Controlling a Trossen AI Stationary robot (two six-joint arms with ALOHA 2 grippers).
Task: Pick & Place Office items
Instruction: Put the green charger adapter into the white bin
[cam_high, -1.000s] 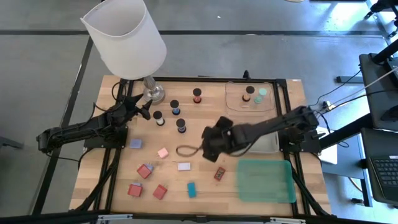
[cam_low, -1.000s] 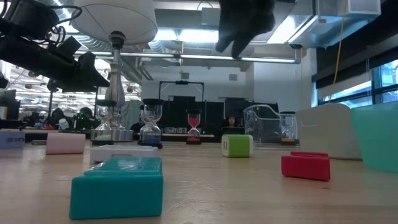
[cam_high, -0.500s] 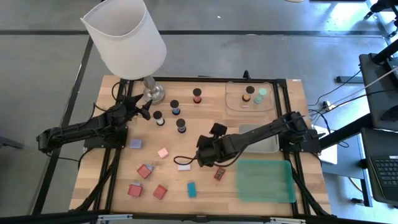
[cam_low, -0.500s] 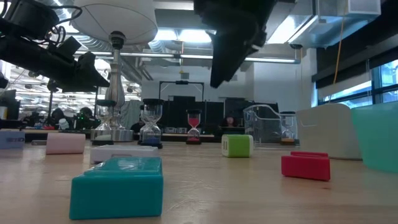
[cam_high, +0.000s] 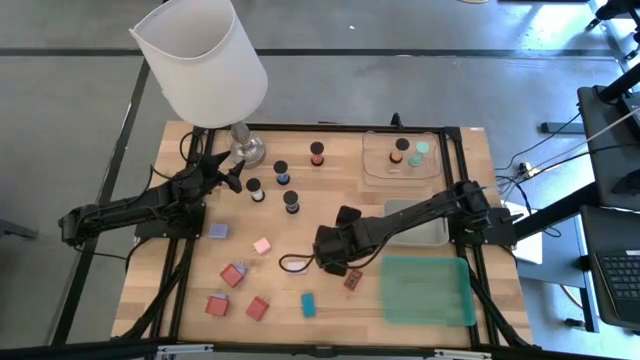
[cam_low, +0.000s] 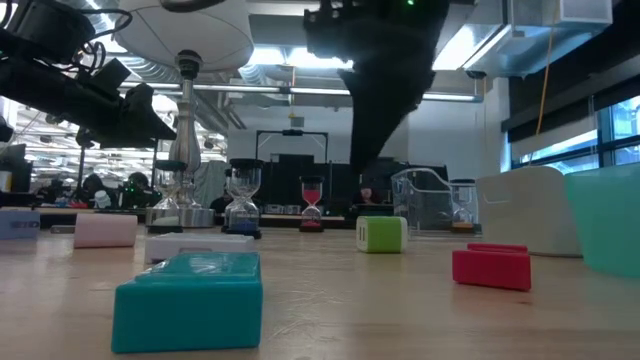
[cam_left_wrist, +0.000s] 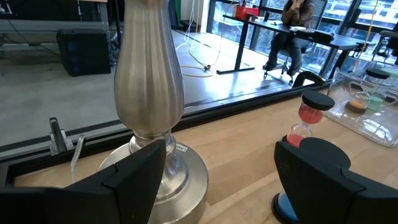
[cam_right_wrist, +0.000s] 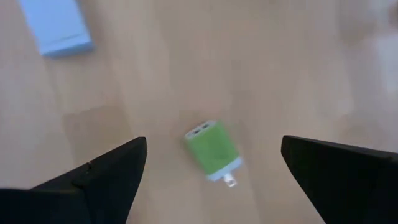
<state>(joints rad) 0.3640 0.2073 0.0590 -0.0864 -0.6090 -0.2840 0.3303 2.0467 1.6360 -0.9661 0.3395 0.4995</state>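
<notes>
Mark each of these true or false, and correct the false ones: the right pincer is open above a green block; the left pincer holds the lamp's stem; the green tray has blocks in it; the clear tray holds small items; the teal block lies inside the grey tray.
1. The right pincer is open above a green block. True.
2. The left pincer holds the lamp by its stem. False: it is open, with the stem beyond its fingers, not gripped.
3. The green tray has blocks in it. False: none show in it.
4. The clear tray holds small items. True.
5. The teal block lies inside the grey tray. False: it lies on the table.
</notes>
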